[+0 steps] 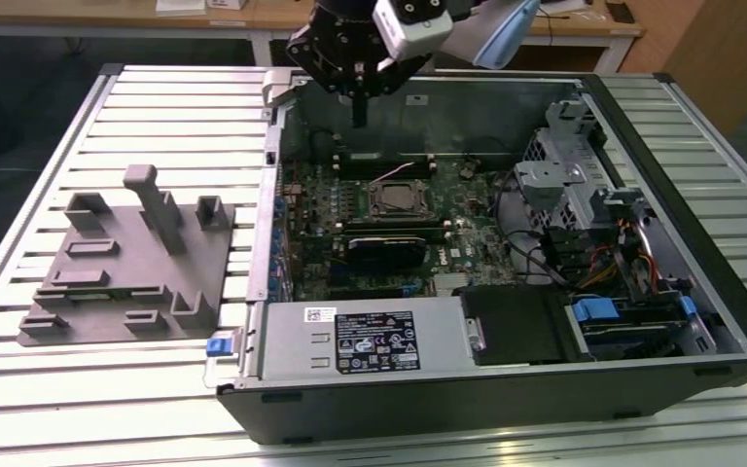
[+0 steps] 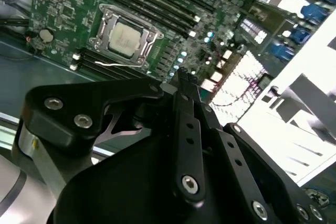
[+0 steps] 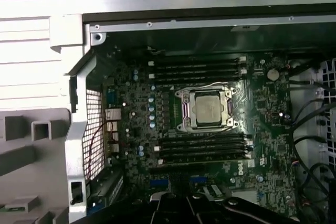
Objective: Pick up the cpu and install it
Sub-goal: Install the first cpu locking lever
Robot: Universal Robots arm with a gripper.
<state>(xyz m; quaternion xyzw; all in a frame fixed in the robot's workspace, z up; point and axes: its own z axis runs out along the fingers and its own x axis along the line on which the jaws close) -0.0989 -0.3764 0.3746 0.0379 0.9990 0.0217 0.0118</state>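
- Arm comes in from the top of the exterior view, wrist over the back wall of the open computer case (image 1: 685, 321).
- Gripper (image 1: 359, 115) points straight down, held above the motherboard (image 1: 387, 233), touching nothing.
- Fingers (image 2: 185, 85) sit pressed together in the second wrist view, nothing between them.
- Cpu (image 3: 206, 107) lies flat in its socket (image 3: 206, 108) on the motherboard, pale silver face up, metal frame around it; also seen in the second wrist view (image 2: 125, 39) and exterior view (image 1: 397, 197).
- Cpu sits below the fingertips and offset from them, well apart, toward the case's open middle.
- Memory slots run on both sides of the socket.
- Grey tray (image 1: 127, 268) with upright blocks sits on the slatted table (image 1: 36, 175) at the exterior view's left, just beside the case.
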